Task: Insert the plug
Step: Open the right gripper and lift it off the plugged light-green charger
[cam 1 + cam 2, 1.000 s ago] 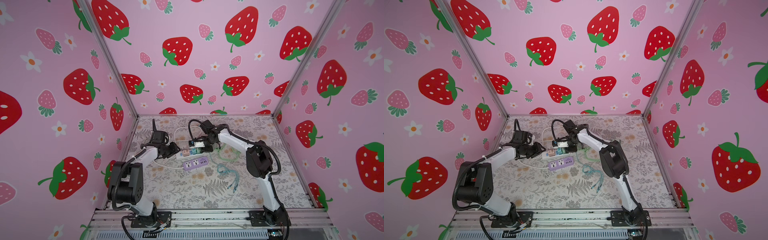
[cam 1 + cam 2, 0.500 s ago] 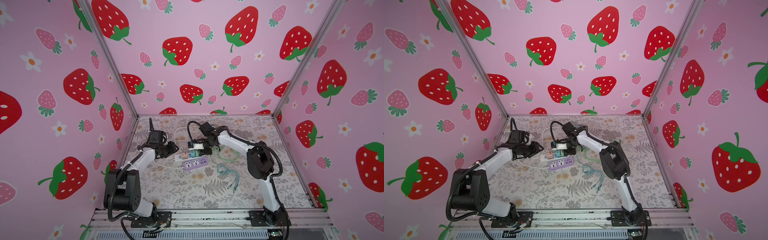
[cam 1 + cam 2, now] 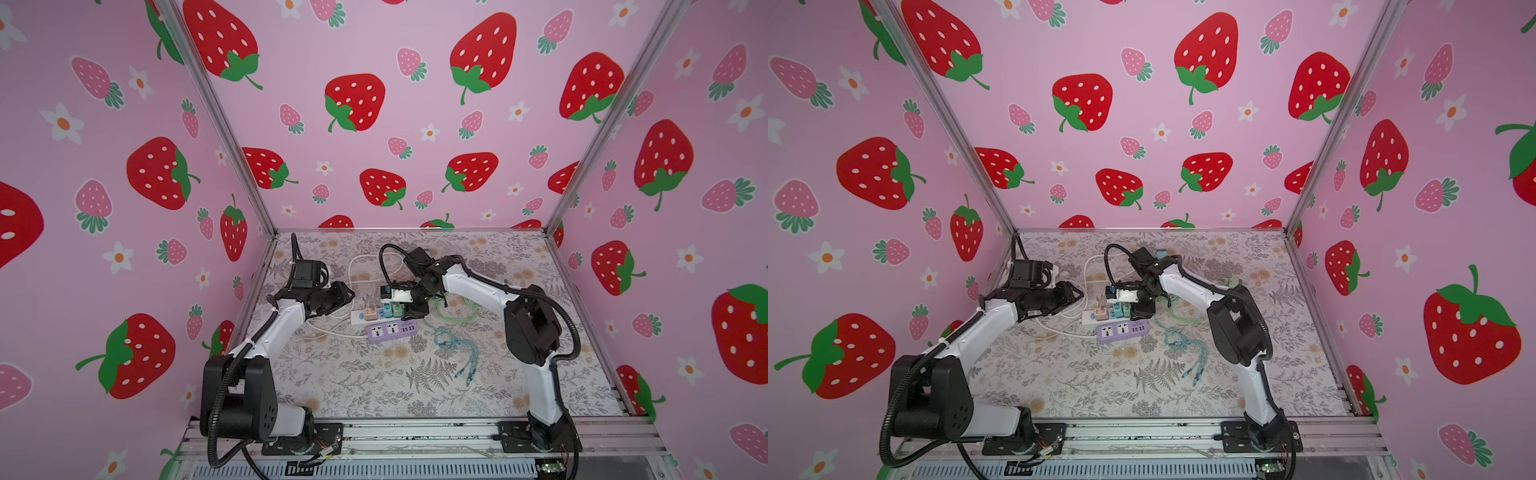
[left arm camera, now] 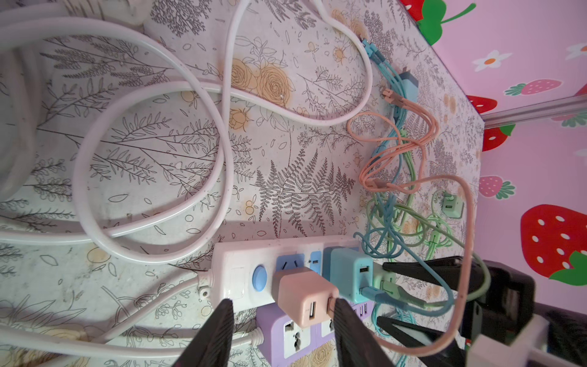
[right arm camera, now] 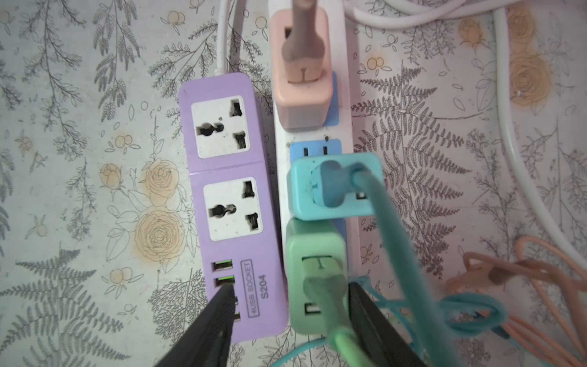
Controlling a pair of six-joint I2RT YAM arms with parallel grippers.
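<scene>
The only lettering that can be read is on the purple power strip [image 5: 228, 203], in the right wrist view. On its face, beside the row of USB ports [image 5: 224, 265], a small outlined box [image 5: 254, 287] holds "4USB SOCKET" in dark capitals running lengthwise along the strip. Just beside that box, in larger dark characters set the same way, stands "S204". In both top views this print is too small to read

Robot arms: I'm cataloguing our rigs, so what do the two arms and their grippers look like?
The left arm and right arm both have white link shells, bulky black joint housings and black corrugated cables looping outside. The left gripper and right gripper each carry two black, ribbed fingers tapering to points.
</scene>
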